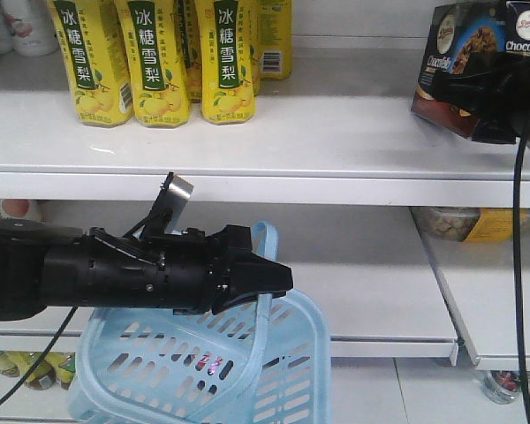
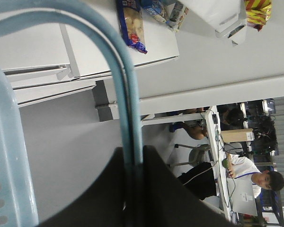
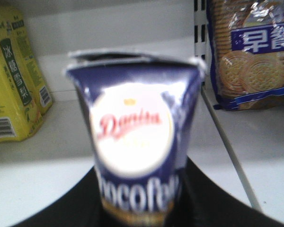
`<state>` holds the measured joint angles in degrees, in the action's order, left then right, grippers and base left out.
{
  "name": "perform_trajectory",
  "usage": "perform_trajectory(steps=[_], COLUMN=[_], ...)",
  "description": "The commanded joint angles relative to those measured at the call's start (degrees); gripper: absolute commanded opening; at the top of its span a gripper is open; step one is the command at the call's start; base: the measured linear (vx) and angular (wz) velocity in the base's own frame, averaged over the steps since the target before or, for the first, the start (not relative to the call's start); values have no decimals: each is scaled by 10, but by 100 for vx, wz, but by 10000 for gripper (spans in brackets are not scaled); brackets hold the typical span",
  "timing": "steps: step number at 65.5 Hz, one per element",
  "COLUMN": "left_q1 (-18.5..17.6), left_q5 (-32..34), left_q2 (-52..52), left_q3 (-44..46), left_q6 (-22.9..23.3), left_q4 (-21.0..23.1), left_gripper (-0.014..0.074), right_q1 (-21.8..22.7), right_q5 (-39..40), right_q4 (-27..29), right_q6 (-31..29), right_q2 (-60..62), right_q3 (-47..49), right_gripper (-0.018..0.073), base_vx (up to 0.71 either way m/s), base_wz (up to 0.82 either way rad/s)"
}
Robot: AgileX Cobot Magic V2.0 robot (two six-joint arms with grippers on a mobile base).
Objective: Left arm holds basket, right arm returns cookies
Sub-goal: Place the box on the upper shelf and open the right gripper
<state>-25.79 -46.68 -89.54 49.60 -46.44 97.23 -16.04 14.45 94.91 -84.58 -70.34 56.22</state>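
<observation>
Front view: several yellow drink cartons (image 1: 159,57) stand in the upper left on the white shelf (image 1: 274,132); one cookies box (image 1: 477,66) sits tilted at the upper right, the right gripper (image 1: 503,110) dark around its lower side. At lower centre the left gripper (image 1: 269,281) is pinched on one handle (image 1: 263,256) of the single basket (image 1: 203,362). Left wrist view: two black fingers (image 2: 175,198) pressed together on that light blue handle. Right wrist view: one navy box fills the centre, clamped between the black fingers (image 3: 217,203); one biscuit packet (image 3: 251,52) at upper right, two yellow cartons at left.
</observation>
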Motion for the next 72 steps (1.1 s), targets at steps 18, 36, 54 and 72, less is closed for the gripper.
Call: perform_trajectory(steps=[18, 36, 54, 72], left_q1=[1, 1, 1, 1], left_q5=[-4, -4, -4, -4], left_q2=[24, 24, 24, 24], left_q3=[21, 21, 21, 21], left_q6=[-33, -33, -33, -33], left_q4=[47, 47, 47, 47], left_gripper=[-3, -3, -3, -3], right_q1=[81, 81, 81, 81], right_q5=[-105, -139, -137, -120], right_q4=[-2, 0, 10, 10], right_q6=[-45, -56, -56, -56], right_q2=[-50, -51, -36, 25], right_q3=[21, 22, 21, -17], right_gripper=[177, 391, 578, 580], base_vx=[0, 0, 0, 0], base_wz=[0, 0, 0, 0])
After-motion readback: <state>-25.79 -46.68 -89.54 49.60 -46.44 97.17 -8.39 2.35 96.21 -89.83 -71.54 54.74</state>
